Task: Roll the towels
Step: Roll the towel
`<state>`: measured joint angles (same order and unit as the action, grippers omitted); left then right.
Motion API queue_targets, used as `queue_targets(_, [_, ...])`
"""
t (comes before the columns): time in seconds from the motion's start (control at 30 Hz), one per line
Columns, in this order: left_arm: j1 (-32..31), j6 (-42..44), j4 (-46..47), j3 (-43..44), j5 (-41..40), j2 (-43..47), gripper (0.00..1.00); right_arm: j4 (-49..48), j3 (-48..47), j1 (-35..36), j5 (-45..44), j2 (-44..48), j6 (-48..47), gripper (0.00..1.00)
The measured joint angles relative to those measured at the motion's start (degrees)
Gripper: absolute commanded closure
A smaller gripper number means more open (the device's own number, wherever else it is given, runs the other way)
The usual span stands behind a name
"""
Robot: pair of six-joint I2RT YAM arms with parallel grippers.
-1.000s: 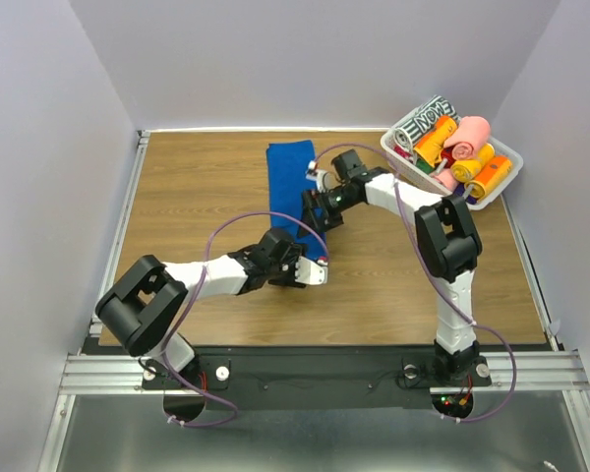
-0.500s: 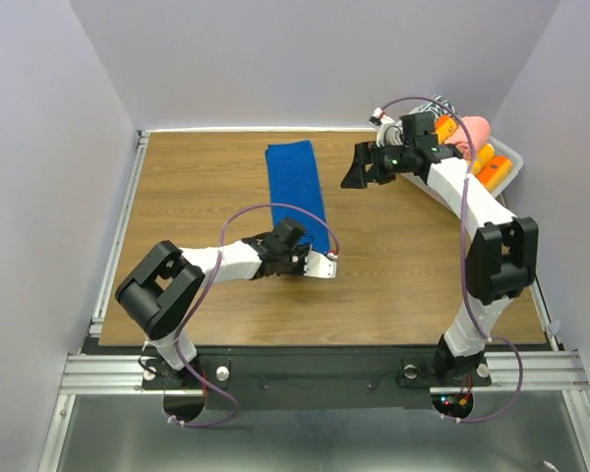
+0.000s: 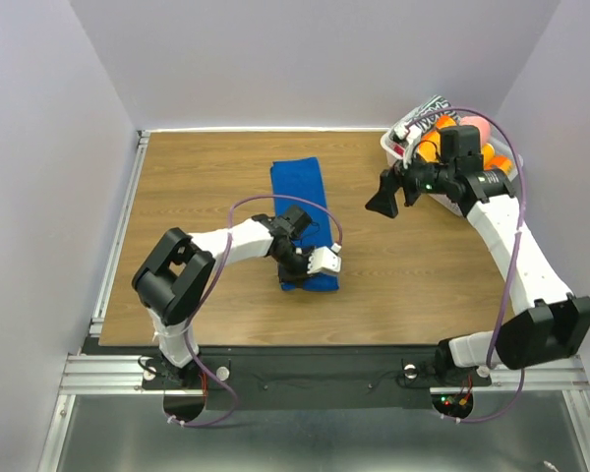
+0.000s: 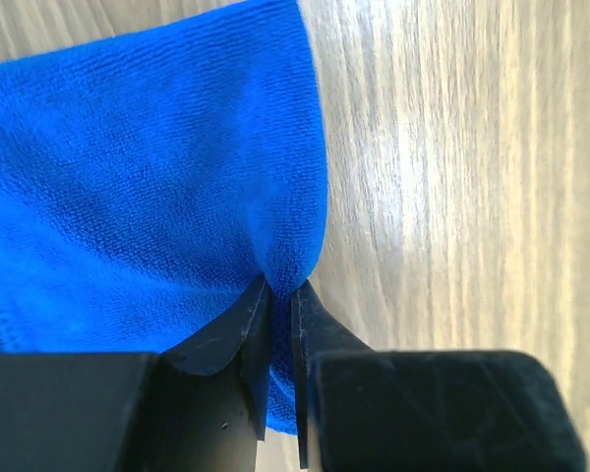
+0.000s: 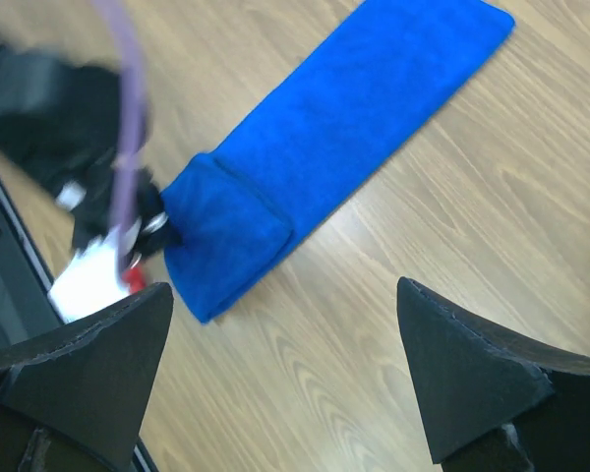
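The royal blue cloth towel (image 3: 297,192) lies on the wooden counter (image 3: 192,177), its long axis running near to far, with the near end folded over once. My left end effector (image 4: 278,295) is clamped on that folded near edge, so I judge the roll must travel away from me. My right end effector (image 3: 385,202) hangs with its jaws wide apart, well off to the right.

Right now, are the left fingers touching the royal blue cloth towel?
Touching. The left wrist view shows the left fingers pinching an edge of the royal blue cloth towel.
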<state>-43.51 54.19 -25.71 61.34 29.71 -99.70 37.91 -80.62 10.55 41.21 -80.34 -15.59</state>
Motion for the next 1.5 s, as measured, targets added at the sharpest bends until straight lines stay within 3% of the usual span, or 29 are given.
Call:
queue_targets(0.27, [7.4, -1.8, -11.3, 11.7, 13.6, -11.4, 0.82, 22.3, 0.9, 0.0, 0.5, 3.8, -20.6, 0.0])
queue_targets(0.5, [11.0, -1.1, -23.0, 22.4, 21.7, -21.6, 0.82, 29.2, 6.5, 4.3, -2.1, 10.3, -24.0, 0.0])
queue_targets(0.8, [11.9, -0.7, -32.2, 30.8, 24.2, -28.6, 0.8, 12.7, 17.9, 25.9, -19.4, 3.8, -16.5, 0.03])
queue_targets(0.97, [12.1, -0.7, -35.1, 33.4, 24.6, -30.6, 0.79, 1.2, 17.9, 34.8, -25.8, -3.8, -15.7, 0.14])
queue_targets(1.03, [12.1, -0.7, -35.5, 33.7, 24.6, -30.9, 0.8, -3.8, 18.7, 37.5, -27.0, -5.7, -15.6, 0.23])
queue_targets(1.37, [12.5, -0.7, -37.0, 35.0, 25.6, -32.2, 0.79, -19.0, 25.5, 40.8, -30.5, -9.8, -19.4, 0.32])
queue_targets(1.5, [12.6, -0.7, -37.4, 35.3, 25.6, -32.4, 0.79, -22.7, 26.3, 41.1, -31.2, -11.0, -21.4, 0.44])
